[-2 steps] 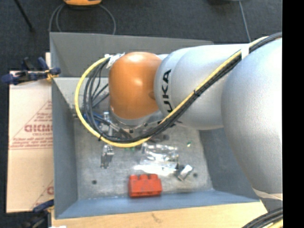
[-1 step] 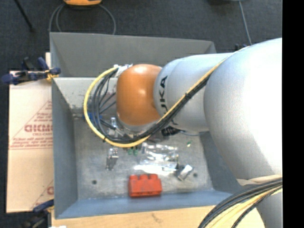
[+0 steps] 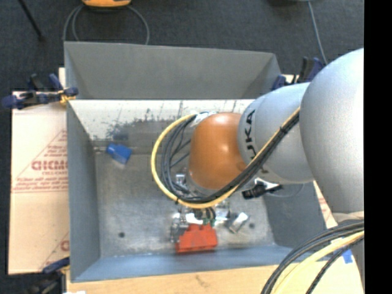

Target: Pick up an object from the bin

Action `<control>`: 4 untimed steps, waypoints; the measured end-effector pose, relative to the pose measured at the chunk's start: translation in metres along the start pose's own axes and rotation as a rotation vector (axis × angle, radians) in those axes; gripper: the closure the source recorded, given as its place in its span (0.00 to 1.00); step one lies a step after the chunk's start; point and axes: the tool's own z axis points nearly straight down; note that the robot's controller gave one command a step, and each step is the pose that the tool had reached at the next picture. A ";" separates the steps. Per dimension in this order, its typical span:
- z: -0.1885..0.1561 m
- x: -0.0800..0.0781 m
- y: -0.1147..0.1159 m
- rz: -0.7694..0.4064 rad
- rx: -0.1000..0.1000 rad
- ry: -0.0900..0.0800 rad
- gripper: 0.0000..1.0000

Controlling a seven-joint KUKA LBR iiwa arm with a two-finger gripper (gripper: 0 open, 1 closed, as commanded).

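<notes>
My hand (image 3: 195,220) sits low in the bin (image 3: 82,225), just above a red block (image 3: 197,241) at the near wall. I judge the block the likeliest pick. The wrist hides the hand, so I cannot tell if it is clenched or released. A blue piece (image 3: 119,153) lies well away from it.

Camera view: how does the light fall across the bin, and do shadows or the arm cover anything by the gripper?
Camera view: the bin has a brightly lit far inner wall and a dimmer floor. Camera view: the orange cover carries a soft sheen, and the arm overlaps the bin's right side. Camera view: the gripper sits in the arm's shade, by a red block at the near wall.
</notes>
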 end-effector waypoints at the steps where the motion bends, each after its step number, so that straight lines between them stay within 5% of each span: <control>1: -0.020 -0.002 -0.013 -0.187 -0.005 -0.011 0.00; 2: 0.005 -0.010 -0.035 -0.175 -0.009 -0.024 0.00; 3: 0.013 -0.004 -0.038 -0.168 -0.006 -0.008 1.00; 4: 0.013 -0.005 -0.038 -0.165 -0.006 -0.009 0.00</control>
